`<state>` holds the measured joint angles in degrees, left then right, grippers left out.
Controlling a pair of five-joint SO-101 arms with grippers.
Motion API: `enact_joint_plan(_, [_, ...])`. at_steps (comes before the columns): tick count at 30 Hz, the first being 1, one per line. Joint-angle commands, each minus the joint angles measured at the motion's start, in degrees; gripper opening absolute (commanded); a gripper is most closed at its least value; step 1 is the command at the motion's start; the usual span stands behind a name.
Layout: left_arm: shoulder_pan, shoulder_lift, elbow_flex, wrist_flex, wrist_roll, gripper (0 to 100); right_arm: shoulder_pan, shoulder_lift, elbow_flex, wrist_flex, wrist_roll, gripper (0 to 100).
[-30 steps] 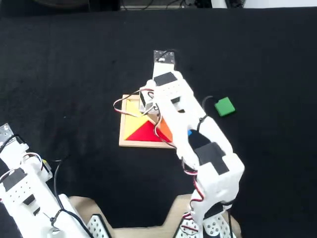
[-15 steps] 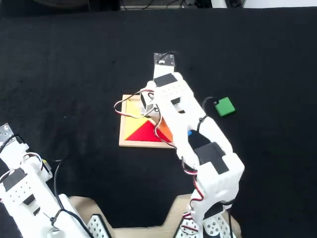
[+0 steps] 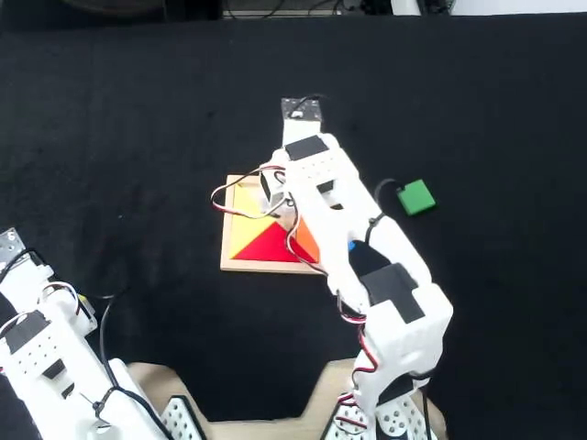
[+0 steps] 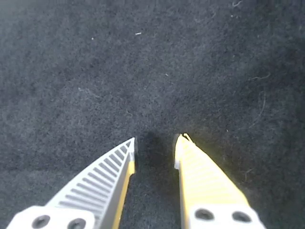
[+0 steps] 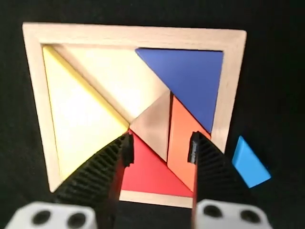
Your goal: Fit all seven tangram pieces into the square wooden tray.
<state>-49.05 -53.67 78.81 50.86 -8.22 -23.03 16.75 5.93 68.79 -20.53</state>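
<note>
right fingers [image 5: 105, 169] apart over wooden tray [image 5: 133, 31], left fingers [image 4: 107, 174] apart above black cloth [image 4: 143, 71]

Black table [image 3: 138, 110], wooden tray [image 3: 226, 240], green square [image 3: 416, 197]

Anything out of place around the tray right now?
Two pieces lie on the black cloth outside the wooden tray: the green square well apart, and a light blue piece close beside its rim.
</note>
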Motion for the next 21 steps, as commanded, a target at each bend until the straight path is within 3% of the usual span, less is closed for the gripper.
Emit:
enact_joint_plan(1, [-0.40,-0.88,-0.40,-0.97,0.62,15,1.32,-3.56,-2.68,0.26,6.07,13.4])
enact_joint_plan(4, [-0.40,-0.88,-0.40,-0.97,0.62,15,2.20,-2.77,-4.35,-3.87,11.69,0.5])
enact_joint_plan(10, [-0.40,-0.88,-0.40,-0.97,0.62,15,1.05,3.56,-4.97,-13.19,15.65,1.1])
enact_joint_plan(21, [-0.40,-0.88,-0.40,-0.97,0.62,15,1.58,12.44,-15.16,0.62,15.21,1.1])
